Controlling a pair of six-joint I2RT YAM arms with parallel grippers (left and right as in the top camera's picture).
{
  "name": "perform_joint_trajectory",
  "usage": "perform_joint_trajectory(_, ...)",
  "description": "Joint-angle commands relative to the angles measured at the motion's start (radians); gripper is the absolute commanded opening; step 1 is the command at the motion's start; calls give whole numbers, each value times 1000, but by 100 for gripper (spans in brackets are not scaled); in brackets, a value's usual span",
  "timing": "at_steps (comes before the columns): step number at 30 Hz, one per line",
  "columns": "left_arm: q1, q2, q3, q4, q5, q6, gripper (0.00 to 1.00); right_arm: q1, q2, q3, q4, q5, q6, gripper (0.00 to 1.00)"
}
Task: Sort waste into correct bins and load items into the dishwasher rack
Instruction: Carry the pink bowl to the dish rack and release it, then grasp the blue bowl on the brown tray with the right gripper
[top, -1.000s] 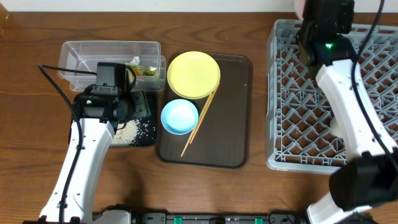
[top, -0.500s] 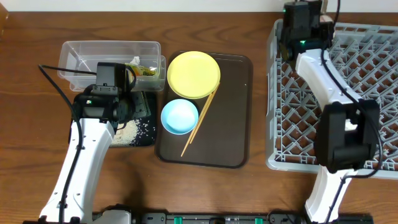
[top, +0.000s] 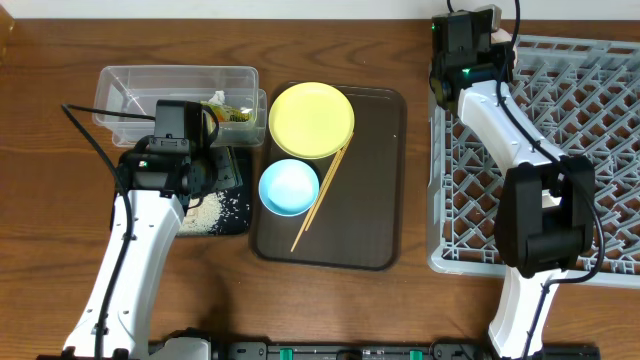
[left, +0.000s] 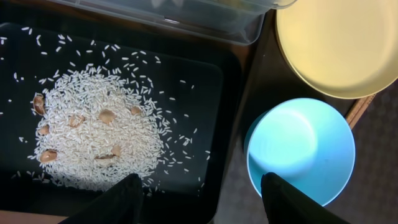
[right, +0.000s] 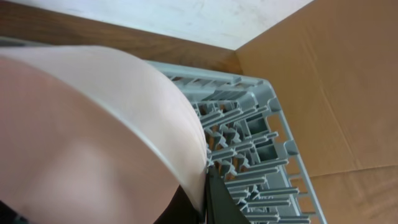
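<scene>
rice scraps (left: 102, 140) lie heaped with a few brown bits in the black tray (left: 186, 87) near the table's (top: 60, 250) left edge. the left arm slants up from the near edge, its wrist hanging over that tray's far end. the left gripper (left: 205, 199) points steeply down, its dark fingers (left: 124, 202) spread wide with nothing between them, one over the tray's near part and the other over the light blue bowl's (left: 301, 149) near rim. the yellow plate (left: 342, 43) sits just beyond that bowl. both are on the dark brown tray (top: 370, 180) with the chopsticks (top: 320, 198) laid slantwise beside them. the snack wrapper (top: 232, 110) is in the right end of the clear container (top: 130, 85), toward the table's far left corner.

the right arm stretches from the near edge across the left side of the grey rack (top: 590, 130) to the rack's far left corner. the right gripper (right: 202, 208) is closed on the wall of the white bowl (right: 93, 137), which fills the left part of the wrist view above that corner.
</scene>
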Motion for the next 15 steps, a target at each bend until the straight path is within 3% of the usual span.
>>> perform_joint_trajectory(1, 2, -5, 7, 0, -12, 13, 64, 36, 11, -8, -79, -88, 72, 1)
perform_joint_trajectory(6, 2, -5, 7, 1, -12, 13, 64, 75, 8, -8, -265, -96, 183, 2)
perform_joint_trajectory(11, 2, -5, 7, 0, -12, 13, 64, 101, -22, -8, -373, -253, 367, 19)
perform_joint_trajectory(13, 2, -5, 7, 0, -12, 13, 64, 102, -46, -8, -400, -330, 402, 31)
perform_joint_trajectory(15, 2, -5, 7, -3, -12, 13, 64, 101, -80, -8, -428, -396, 403, 35)
